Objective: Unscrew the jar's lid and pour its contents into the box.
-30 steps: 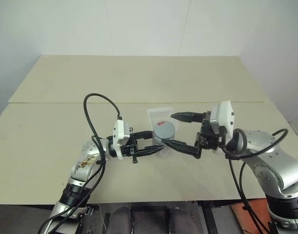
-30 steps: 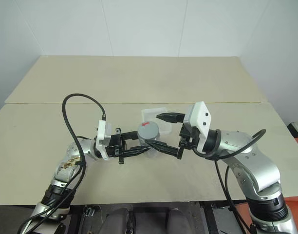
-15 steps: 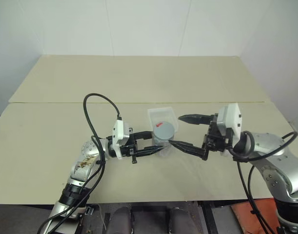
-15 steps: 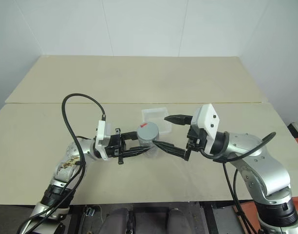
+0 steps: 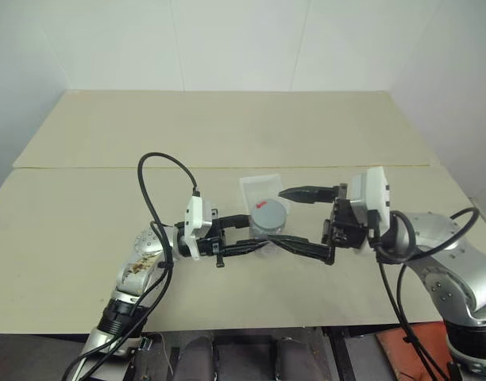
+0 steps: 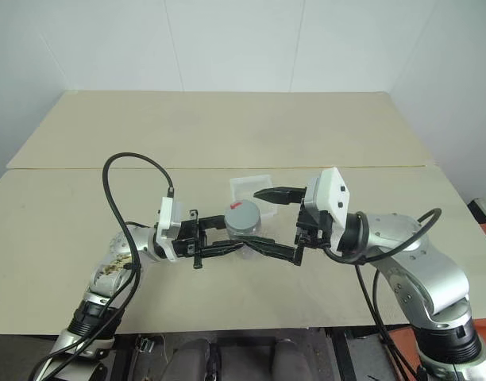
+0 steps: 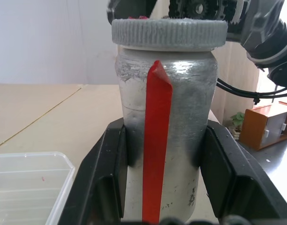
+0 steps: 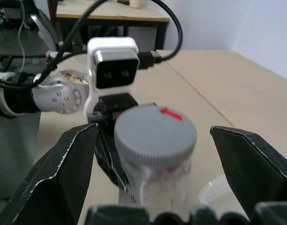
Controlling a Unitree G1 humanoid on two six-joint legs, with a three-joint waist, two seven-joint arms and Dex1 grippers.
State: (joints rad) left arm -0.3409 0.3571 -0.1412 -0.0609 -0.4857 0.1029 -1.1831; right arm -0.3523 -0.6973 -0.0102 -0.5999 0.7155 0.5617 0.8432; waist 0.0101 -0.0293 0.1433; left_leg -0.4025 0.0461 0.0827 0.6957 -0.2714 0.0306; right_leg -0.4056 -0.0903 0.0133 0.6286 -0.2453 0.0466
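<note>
Gripping the small silvery cylindrical jar (image 5: 267,230) above the beige tabletop (image 5: 84,230), the left gripper (image 5: 255,234) sits by the clear shallow plastic box (image 5: 251,189); the right gripper (image 5: 295,216) is spread around the grey round lid (image 5: 269,214). Left wrist: black fingers (image 7: 108,178) pinch the jar. Right wrist: fingers (image 8: 64,164) flank the lid, not touching.

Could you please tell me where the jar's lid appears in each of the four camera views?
Left eye view: lid at centre, before the box.
Right eye view: centre.
Left wrist view: top, capping the jar.
Right wrist view: centre.
Shared landmark: the lid's red mark.
</note>
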